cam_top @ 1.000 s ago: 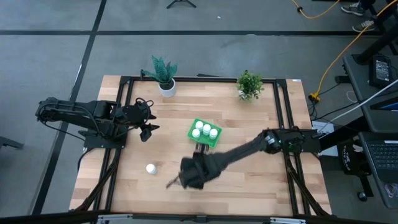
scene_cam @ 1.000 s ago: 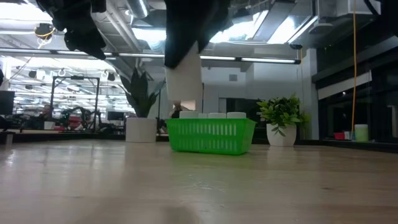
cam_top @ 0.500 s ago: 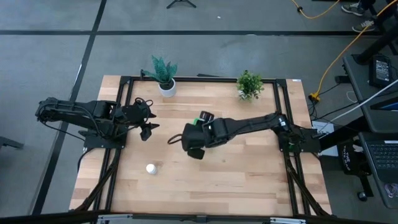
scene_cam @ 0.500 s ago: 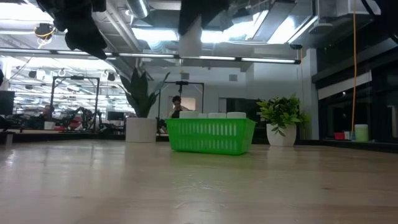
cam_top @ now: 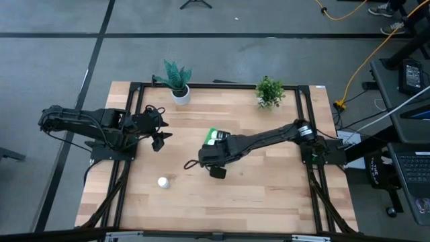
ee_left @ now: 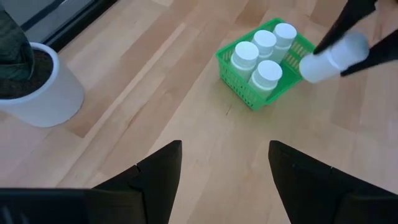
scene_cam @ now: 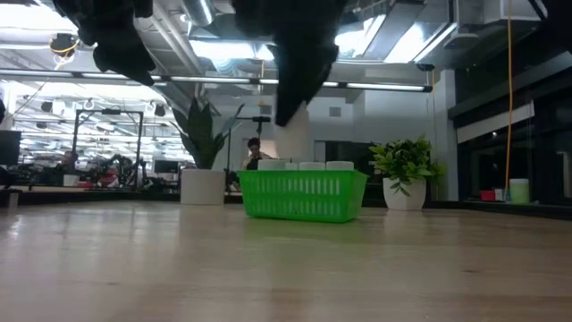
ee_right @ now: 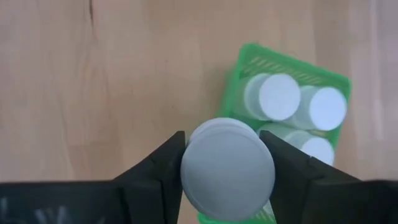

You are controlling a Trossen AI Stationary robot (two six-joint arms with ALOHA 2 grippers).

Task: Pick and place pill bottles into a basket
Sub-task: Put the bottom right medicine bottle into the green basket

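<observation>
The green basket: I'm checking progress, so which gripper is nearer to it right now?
Right. The right gripper hangs just above the basket, shut on a pill bottle. The left gripper waits open, off toward the table's left side, well apart from it.

White pill bottles (ee_left: 256,55), bright green basket (ee_left: 239,84), dark claw (ee_right: 227,163).

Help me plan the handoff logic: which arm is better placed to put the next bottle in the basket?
Right. The right gripper already holds a pill bottle above the basket. The left gripper waits open at the table's left side, away from it.
</observation>
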